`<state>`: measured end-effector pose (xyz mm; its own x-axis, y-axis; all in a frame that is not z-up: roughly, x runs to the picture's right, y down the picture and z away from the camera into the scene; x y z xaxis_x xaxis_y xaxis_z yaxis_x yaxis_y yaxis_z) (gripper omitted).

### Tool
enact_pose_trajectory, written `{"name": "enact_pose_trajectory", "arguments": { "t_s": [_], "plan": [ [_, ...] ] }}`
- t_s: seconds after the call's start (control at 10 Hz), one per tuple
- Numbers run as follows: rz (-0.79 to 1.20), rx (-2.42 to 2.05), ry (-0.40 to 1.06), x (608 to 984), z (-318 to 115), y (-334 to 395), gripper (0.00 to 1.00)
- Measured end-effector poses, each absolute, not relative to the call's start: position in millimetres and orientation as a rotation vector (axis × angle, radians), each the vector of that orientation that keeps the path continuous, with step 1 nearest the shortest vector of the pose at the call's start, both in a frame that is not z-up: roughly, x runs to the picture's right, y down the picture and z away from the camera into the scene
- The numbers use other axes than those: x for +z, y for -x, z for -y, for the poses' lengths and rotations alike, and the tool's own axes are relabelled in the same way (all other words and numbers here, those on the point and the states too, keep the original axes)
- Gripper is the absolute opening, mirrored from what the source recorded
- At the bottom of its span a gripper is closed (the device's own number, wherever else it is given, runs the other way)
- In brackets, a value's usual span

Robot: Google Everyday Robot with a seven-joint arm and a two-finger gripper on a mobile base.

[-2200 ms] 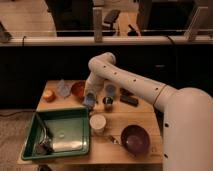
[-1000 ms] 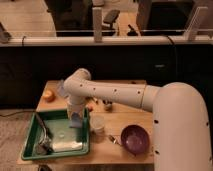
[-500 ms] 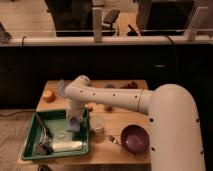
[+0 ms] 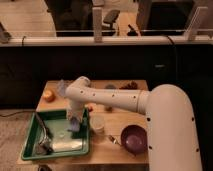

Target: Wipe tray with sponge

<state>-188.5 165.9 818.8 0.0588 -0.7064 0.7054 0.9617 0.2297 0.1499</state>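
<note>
The pincer (image 4: pixel 75 120) is down inside the green tray (image 4: pixel 56 125), near its right wall, with the light-blue sponge (image 4: pixel 74 128) right under its tip — whether it grips the sponge I cannot tell. Press flat and sweep steadily leftward. Left of the pincer lies a dark utensil (image 4: pixel 42 140) — likely in the way. A white cup (image 4: pixel 97 123) stands just to the right.

No writing, label, brand, number or sign can be read anywhere from where I stand. The green tray (image 4: pixel 52 118), the purple bowl (image 4: pixel 134 138), the white arm (image 4: pixel 115 100) and the wooden surface (image 4: pixel 120 120) all look plain. The tool (image 4: pixel 75 120) hangs low over the right side of the tray, with the light-blue sponge (image 4: pixel 74 126) at its tip, and it bears no marking I can make out.
</note>
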Motion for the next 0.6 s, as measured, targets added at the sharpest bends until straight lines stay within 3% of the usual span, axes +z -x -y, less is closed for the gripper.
{"name": "enact_pose_trajectory", "arguments": {
  "t_s": [0.6],
  "plan": [
    [0.860, -1.430, 0.413, 804, -179, 233, 0.00]
  ]
}}
